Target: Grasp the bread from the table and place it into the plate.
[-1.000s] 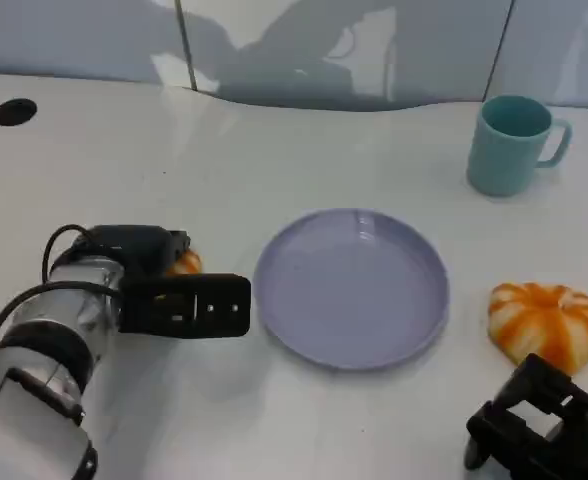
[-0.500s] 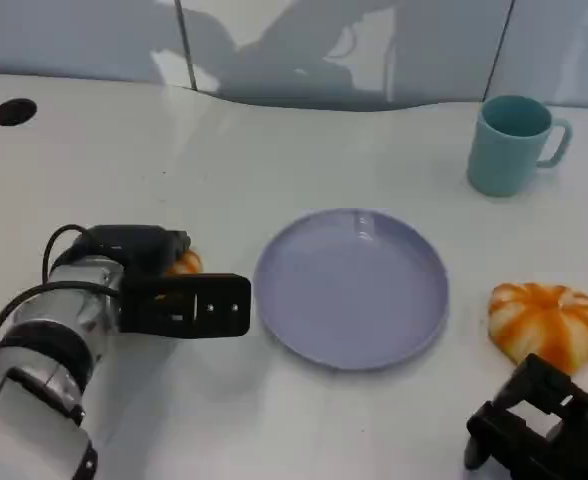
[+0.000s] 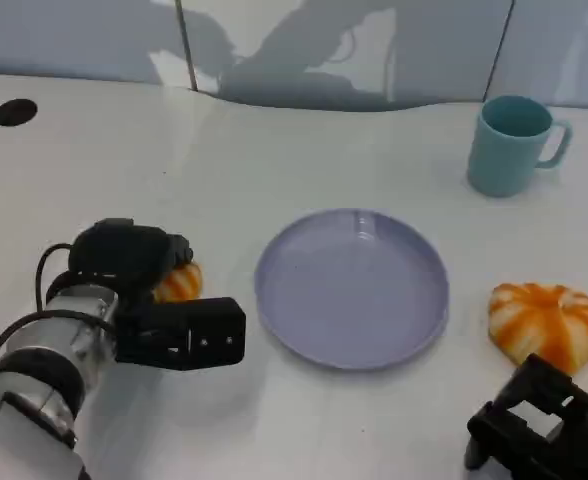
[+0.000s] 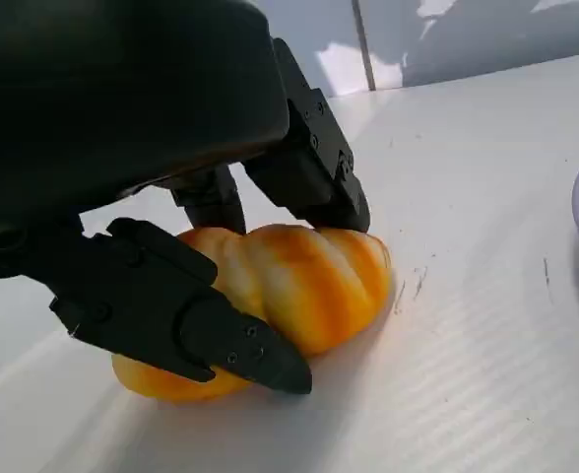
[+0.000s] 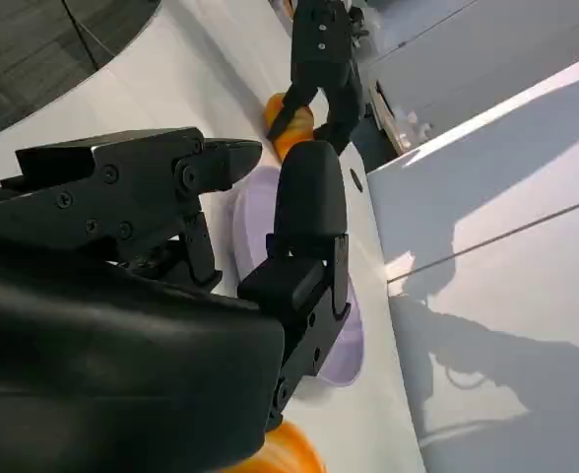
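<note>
A white table (image 3: 274, 160) is seen from the head view, with a lilac plate (image 3: 351, 288) at its middle. A teal mug (image 3: 512, 143) is set well behind and to the right of the plate, its handle turned to the right. A second striped orange bun (image 3: 546, 322) lies on the table just right of the plate, near the right hand (image 3: 539, 422). Two dark round holes (image 3: 14, 112) are set in the tabletop, one at each far edge. Grey wall panels (image 3: 94, 40) are seen behind the table.

The bread (image 4: 280, 296) lies on the table left of the plate, apart from its rim, with nothing between the two. It is gripped by the left hand (image 3: 149, 300): in the left wrist view, fingers (image 4: 186, 315) are closed across its near side and others over its far side, and its underside appears to rest on the table.

The right hand is seen at the lower right with its fingers curled in; nothing is held in it.

Compared with the picture one second earlier, the left hand and forearm have been drawn slightly nearer the robot, and more of the bread is uncovered beside the hand. The plate, mug and second bun are unchanged in place.
</note>
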